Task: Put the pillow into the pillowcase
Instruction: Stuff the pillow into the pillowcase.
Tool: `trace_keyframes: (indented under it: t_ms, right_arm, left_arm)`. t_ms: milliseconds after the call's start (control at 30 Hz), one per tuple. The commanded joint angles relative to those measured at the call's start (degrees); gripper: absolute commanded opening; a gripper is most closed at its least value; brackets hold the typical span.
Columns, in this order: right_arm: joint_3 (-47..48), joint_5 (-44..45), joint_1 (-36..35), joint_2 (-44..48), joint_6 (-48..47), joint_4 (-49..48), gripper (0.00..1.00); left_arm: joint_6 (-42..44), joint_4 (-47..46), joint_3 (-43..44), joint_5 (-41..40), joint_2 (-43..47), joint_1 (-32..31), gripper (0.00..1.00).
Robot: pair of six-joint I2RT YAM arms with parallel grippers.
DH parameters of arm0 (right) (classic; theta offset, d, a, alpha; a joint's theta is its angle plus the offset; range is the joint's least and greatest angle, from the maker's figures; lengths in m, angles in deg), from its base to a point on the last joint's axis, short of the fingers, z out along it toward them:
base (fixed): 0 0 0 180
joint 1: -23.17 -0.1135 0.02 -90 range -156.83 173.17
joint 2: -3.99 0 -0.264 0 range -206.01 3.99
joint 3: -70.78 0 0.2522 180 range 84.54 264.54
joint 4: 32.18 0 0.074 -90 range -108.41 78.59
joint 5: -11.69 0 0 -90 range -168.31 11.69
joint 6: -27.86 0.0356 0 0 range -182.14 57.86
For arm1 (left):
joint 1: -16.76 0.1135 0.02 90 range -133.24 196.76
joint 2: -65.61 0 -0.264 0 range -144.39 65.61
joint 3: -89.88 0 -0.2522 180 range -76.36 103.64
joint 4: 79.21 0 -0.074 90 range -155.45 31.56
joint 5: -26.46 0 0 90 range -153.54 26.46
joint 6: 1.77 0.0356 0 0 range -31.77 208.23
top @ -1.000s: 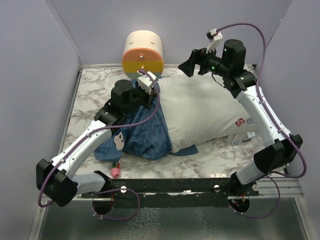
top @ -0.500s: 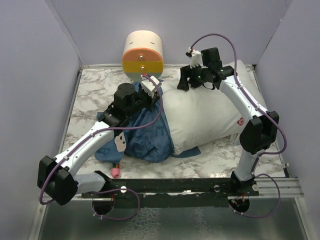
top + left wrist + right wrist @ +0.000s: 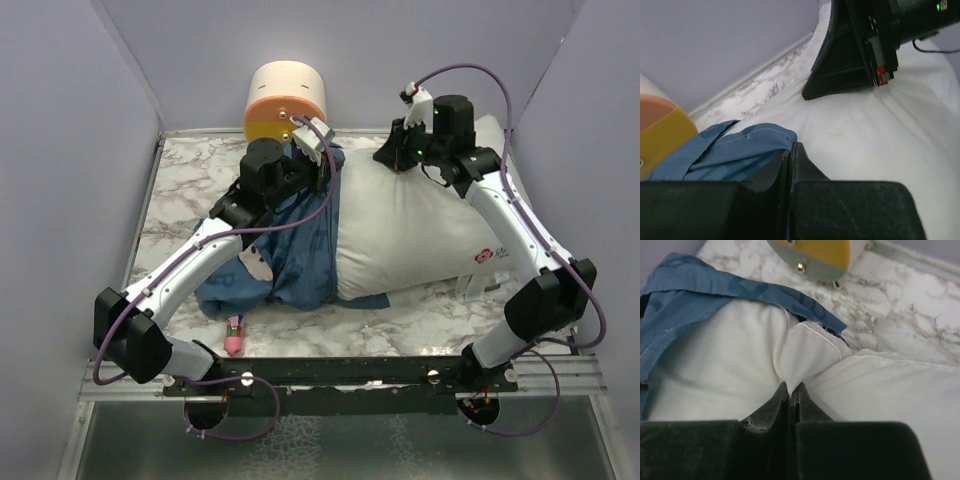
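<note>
Between left gripper (image 3: 791, 149) tips: pillowcase (image 3: 740, 150) hem, clamped tight. Right gripper (image 3: 791, 390) pinched shut on pillow (image 3: 730, 365) fold just beside that hem. Pillow's one end inside pillowcase, rest bare beyond right gripper.

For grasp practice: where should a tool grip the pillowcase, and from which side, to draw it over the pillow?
Likely the pillowcase by its hemmed open edge, coming from the bare pillow: that edge lies as a thin lip across it.

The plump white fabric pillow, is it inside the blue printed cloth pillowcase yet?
Partly in. The blue pillowcase covers only the left end of the white pillow in the top view; the rest lies bare.
</note>
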Motion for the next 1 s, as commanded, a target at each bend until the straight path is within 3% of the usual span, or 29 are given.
trace_keyframes:
  t_ms: [0, 133, 200, 367, 500, 733, 867, 967]
  right_arm:
    - [-3.0, -6.9, -0.8, 11.1, 8.6, -21.2, 0.01]
    - [-15.5, -7.2, -0.8, 18.5, 10.8, -30.6, 0.01]
    - [-23.5, -6.4, -0.9, 22.2, 12.0, -33.3, 0.01]
    - [-42.7, -6.7, -1.1, 30.5, 17.1, -39.8, 0.01]
    - [-50.3, -6.7, -1.4, 34.4, 20.1, -41.3, 0.01]
    - [-54.5, -7.0, -1.7, 37.7, 21.7, -40.6, 0.01]
    - [-55.3, -7.9, -1.7, 38.1, 22.3, -40.7, 0.01]
    - [-55.3, -8.2, -1.7, 37.9, 22.6, -40.8, 0.01]
  left_arm:
    - [-1.4, -8.8, 9.6, -1.6, -0.7, 0.0, 0.00]
    - [-1.8, -8.1, 7.7, -1.6, 0.9, 0.0, 0.00]
    - [-3.1, -6.7, 2.6, -2.8, 3.0, 0.0, 0.03]
    - [-13.0, 1.0, -8.4, -10.4, 10.9, 0.0, 0.50]
    - [-20.0, 13.8, -9.0, -14.8, 18.2, 0.2, 0.67]
    - [-35.0, 29.2, 0.2, -14.3, 23.2, 0.4, 0.65]
    - [-41.3, 37.3, 12.4, -14.2, 15.9, 0.4, 0.61]
    - [-41.1, 46.6, 24.6, -15.6, 7.5, -0.6, 0.61]
